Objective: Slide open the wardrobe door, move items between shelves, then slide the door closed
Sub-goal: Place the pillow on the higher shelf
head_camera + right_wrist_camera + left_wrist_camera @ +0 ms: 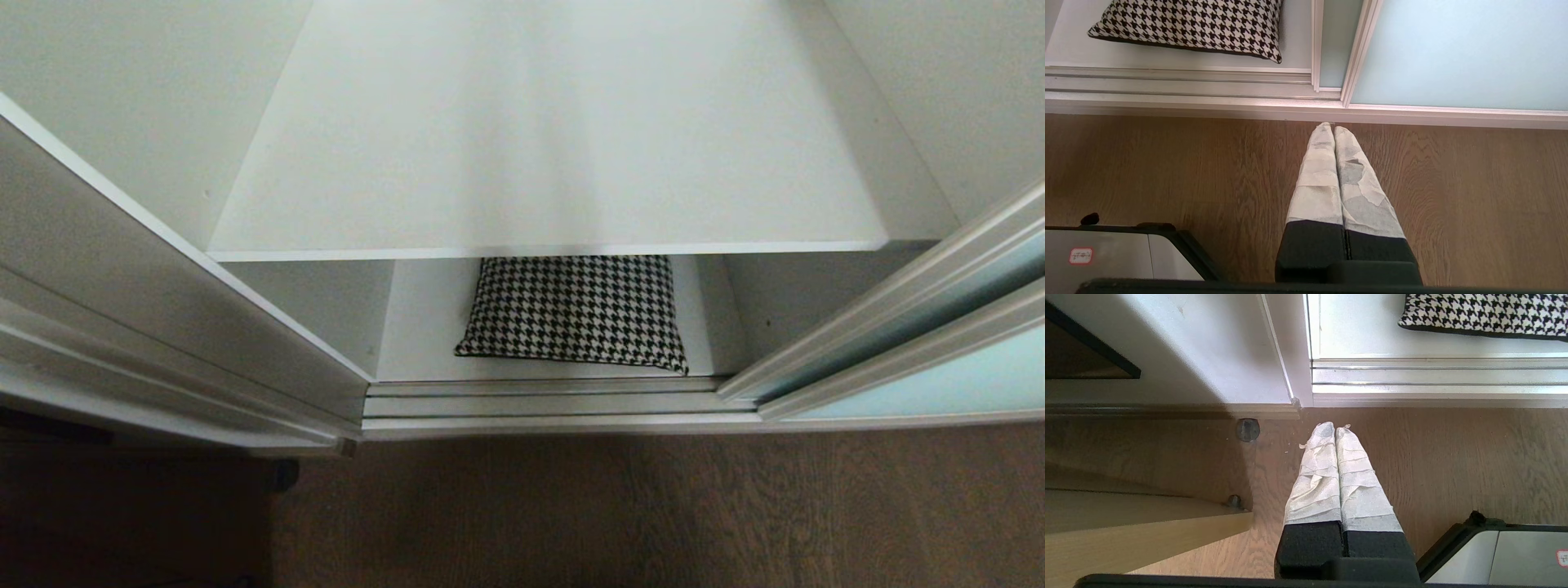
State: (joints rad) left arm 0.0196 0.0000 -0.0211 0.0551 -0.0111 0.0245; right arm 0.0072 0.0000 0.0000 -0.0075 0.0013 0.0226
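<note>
Door (939, 367) slid aside at 3 o'clock, wardrobe open. Houndstooth bundle (575, 314) on lower shelf (416, 343), 6 o'clock of bare upper shelf (547, 147). Left tool (1334, 428) and right tool (1333, 128) closed, empty, above floor (653, 506). Transfer and closing apparently left.

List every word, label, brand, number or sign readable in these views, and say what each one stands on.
No text can be read in any view.
Small white sticker with a red border on the grey, black-edged robot base panel: marks too small and blurred to read.
The same kind of sticker, cut by the picture's edge in the left wrist view: unreadable.
Black-and-white houndstooth fabric bundle: pattern only, no lettering.
</note>
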